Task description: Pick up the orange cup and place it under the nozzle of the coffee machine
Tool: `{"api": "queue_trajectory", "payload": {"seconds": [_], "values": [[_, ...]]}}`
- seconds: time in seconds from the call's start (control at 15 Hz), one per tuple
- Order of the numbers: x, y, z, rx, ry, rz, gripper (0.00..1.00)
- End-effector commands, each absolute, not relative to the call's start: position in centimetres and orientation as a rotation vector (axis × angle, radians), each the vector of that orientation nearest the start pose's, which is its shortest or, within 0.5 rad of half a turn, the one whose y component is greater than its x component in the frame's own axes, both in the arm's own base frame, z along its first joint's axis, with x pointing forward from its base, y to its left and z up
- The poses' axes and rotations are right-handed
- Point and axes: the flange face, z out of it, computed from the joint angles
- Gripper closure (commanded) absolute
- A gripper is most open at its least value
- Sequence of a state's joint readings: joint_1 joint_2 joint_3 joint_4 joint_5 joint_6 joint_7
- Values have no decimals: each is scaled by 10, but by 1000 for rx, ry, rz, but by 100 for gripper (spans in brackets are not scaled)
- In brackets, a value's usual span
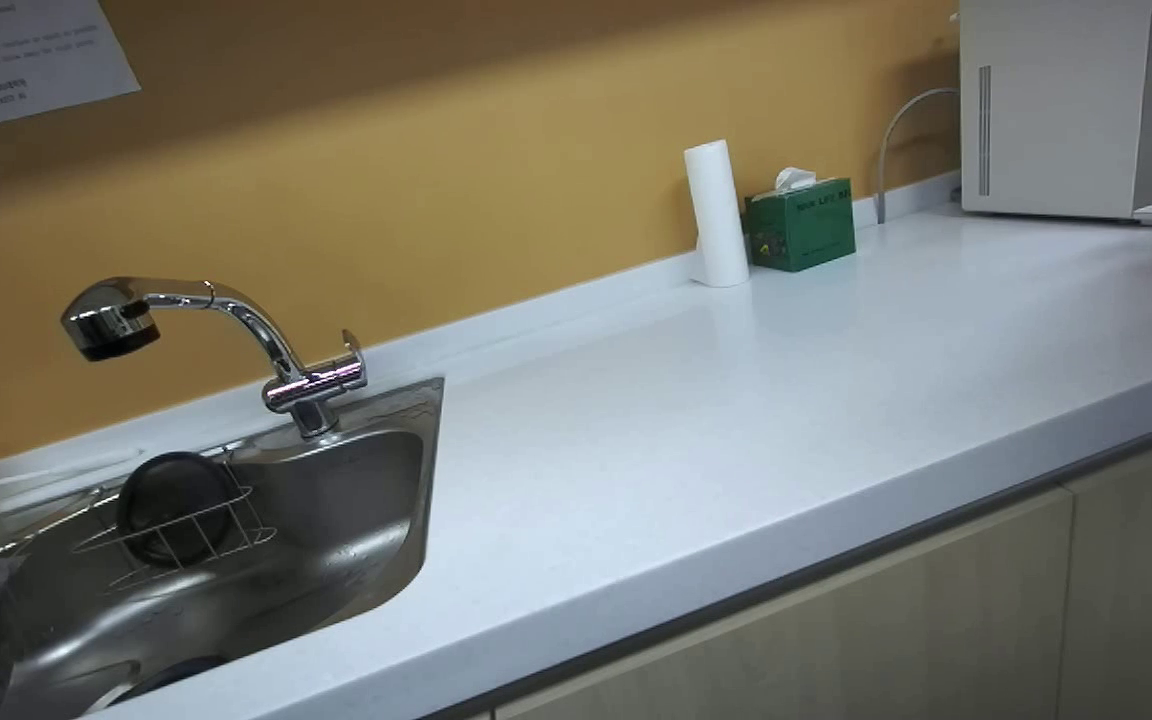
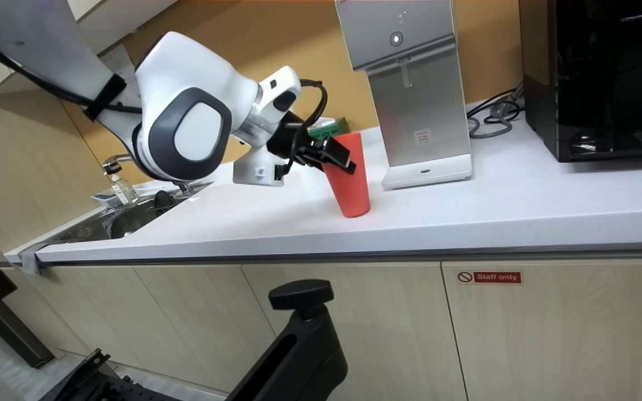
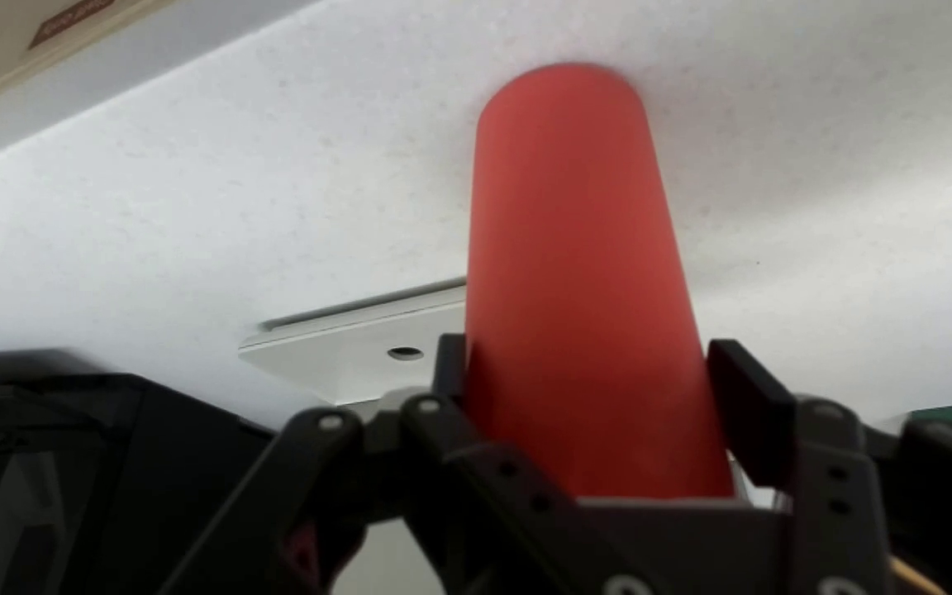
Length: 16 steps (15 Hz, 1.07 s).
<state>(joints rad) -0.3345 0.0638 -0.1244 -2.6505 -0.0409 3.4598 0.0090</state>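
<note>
Tool is holding the orange cup clamped across its upper half; cup's looking light, smooth, probably squashy, so I'm favouring gentle pressure there.

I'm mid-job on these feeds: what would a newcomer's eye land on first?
Most likely the bright orange cup, held in the pincer and filling the middle of the wrist view. Next, the tall coffee machine on the white counter, to the right of the cup in an exterior view. Then the chrome tap at the sink.
</note>
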Motion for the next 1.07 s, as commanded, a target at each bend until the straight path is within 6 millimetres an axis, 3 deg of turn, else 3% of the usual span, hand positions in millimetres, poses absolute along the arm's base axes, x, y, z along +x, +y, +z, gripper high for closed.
{"api": "queue_trajectory", "payload": {"seconds": [0.0,0.33,0.67,0.8,0.87,1.0], "values": [[425,-202,336,-3030,580,-1262,52],[430,-202,365,-3017,523,-1364,52],[452,-208,370,-3029,500,-1342,52],[452,-202,372,-3036,475,-1315,52],[446,-204,366,-3045,468,-1325,27],[447,-202,367,-3050,456,-1314,27]]}}
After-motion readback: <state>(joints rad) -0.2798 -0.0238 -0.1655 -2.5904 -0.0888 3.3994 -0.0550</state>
